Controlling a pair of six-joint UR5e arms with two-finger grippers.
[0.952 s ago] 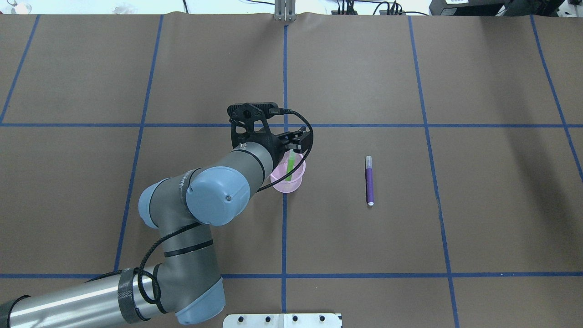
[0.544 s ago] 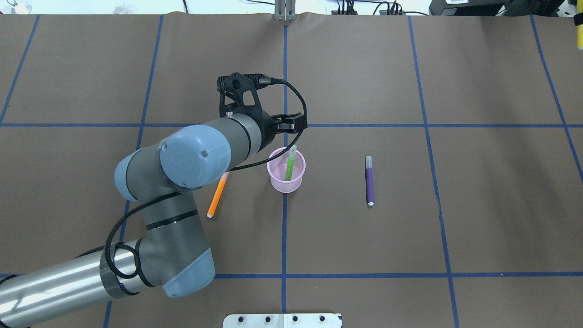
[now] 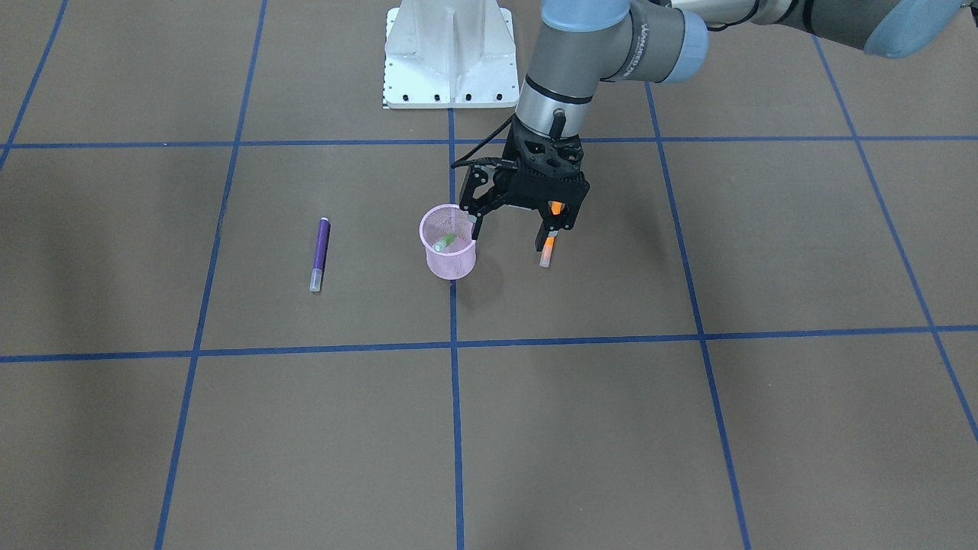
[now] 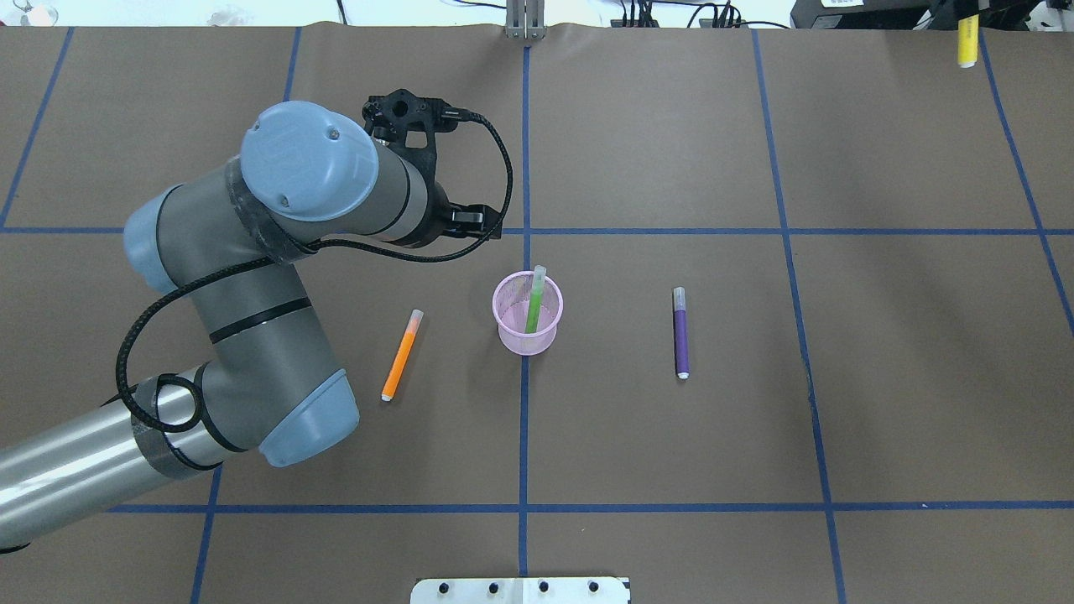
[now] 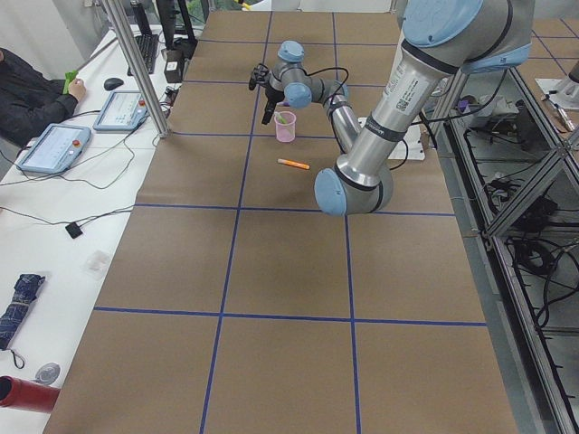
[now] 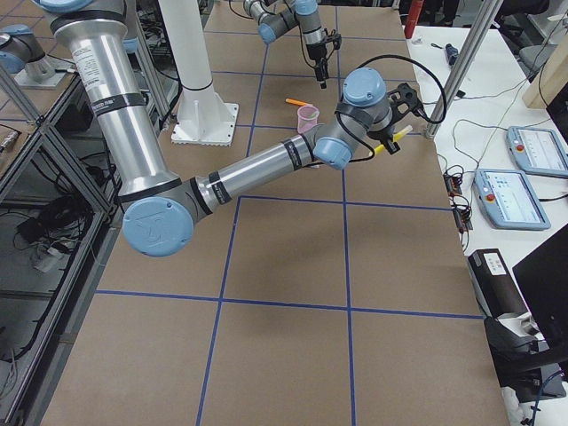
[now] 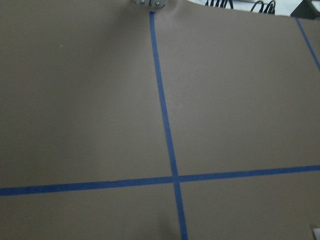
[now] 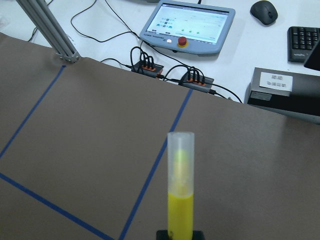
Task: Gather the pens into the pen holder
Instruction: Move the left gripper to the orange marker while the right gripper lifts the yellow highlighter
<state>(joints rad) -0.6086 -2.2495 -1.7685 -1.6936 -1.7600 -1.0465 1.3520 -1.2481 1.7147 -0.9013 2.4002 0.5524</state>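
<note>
The pink mesh pen holder (image 4: 527, 323) stands at the table's middle with the green pen (image 4: 534, 300) leaning inside it. The orange pen (image 4: 400, 354) lies on the table to its left and the purple pen (image 4: 680, 333) to its right. My left gripper (image 3: 510, 229) is open and empty, hanging above the table just beside the holder, on the far side of the orange pen (image 3: 547, 250). My right gripper (image 6: 388, 140) is shut on the yellow pen (image 8: 180, 200), held slanted in the air far off at the table's right far corner; the pen also shows in the overhead view (image 4: 967, 42).
The brown table cover carries a blue tape grid (image 4: 524, 231). The white arm base plate (image 4: 520, 590) sits at the near edge. Cables, a teach pendant (image 8: 187, 25) and a keyboard lie beyond the far edge.
My left gripper let go of the green pen in the holder, lifted, and swung away to the left and far side, uncovering the orange pen. The yellow pen came into view at the top right.
</note>
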